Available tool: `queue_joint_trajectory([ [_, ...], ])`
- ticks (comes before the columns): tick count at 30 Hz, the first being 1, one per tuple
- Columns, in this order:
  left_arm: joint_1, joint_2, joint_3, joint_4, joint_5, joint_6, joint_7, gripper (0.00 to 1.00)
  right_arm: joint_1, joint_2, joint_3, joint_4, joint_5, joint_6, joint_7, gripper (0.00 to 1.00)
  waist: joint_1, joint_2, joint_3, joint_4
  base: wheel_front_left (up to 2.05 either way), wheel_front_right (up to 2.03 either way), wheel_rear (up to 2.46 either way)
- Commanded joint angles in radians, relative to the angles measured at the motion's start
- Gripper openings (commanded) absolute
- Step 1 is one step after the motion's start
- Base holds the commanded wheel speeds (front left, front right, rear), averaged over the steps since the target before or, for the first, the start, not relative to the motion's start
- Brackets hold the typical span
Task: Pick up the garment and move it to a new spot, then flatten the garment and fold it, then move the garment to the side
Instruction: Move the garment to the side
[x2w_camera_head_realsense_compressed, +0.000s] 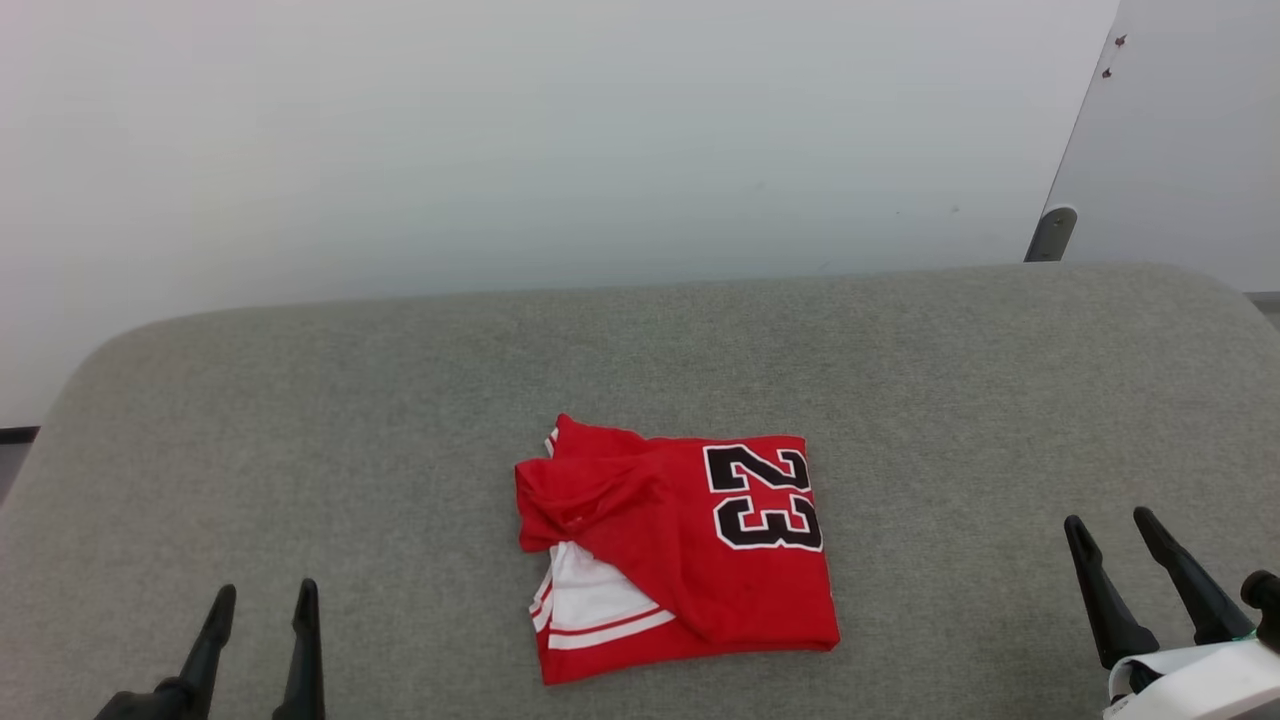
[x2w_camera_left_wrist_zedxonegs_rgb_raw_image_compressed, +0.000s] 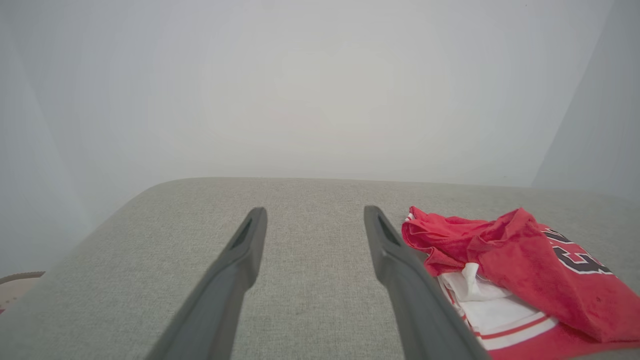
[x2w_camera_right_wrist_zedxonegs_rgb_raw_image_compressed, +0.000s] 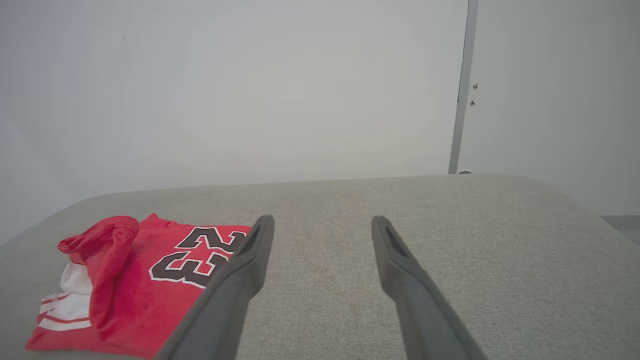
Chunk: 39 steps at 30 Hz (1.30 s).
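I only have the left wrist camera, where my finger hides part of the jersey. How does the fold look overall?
Observer: The jersey lies folded into a rough rectangle near the middle of the grey padded surface, with the whole number 23 showing on its top face.
Operator: Is the right hand on it?
Observer: No. The right hand is open and apart from the jersey, off to its right.
Operator: Is my left hand touching the cloth?
Observer: No. In the head view the left hand is open, with bare surface between it and the jersey's bunched left edge.
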Motion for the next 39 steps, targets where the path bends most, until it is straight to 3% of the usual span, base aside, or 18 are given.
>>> queue_joint_trajectory([
  [1, 0.006, -0.003, -0.001, 0.000, 0.004, -0.002, -0.003, 1.00, 0.008, 0.004, -0.001, -0.006, -0.005, 0.000, 0.008, 1.00, 0.0000, 0.0000, 0.002, 0.003, 0.00, 0.00, 0.00],
  [9, -0.008, 0.005, -0.002, 0.002, -0.002, -0.002, -0.003, 1.00, -0.030, 0.006, 0.028, -0.005, 0.000, 0.000, 0.062, 1.00, 0.0000, 0.0000, 0.014, 0.043, 0.00, 0.00, 0.00],
  [19, -0.032, 0.012, -0.053, 0.019, -0.003, -0.002, -0.003, 1.00, -0.117, 0.001, 0.102, 0.049, 0.021, 0.000, 0.196, 1.00, 0.0000, 0.0000, 0.037, 0.179, 0.00, 0.00, 0.00],
  [29, -0.071, -0.010, -0.103, 0.036, -0.011, -0.002, -0.003, 1.00, -0.226, -0.008, 0.121, 0.145, 0.049, 0.000, 0.386, 1.00, 0.0000, 0.0000, 0.114, 0.301, 0.00, 0.00, 0.00],
  [39, -0.110, -0.045, -0.124, 0.057, -0.017, -0.002, -0.003, 1.00, -0.308, 0.022, 0.063, 0.246, 0.033, 0.000, 0.626, 1.00, 0.0000, 0.0000, 0.184, 0.346, 0.00, 0.00, 0.00],
])
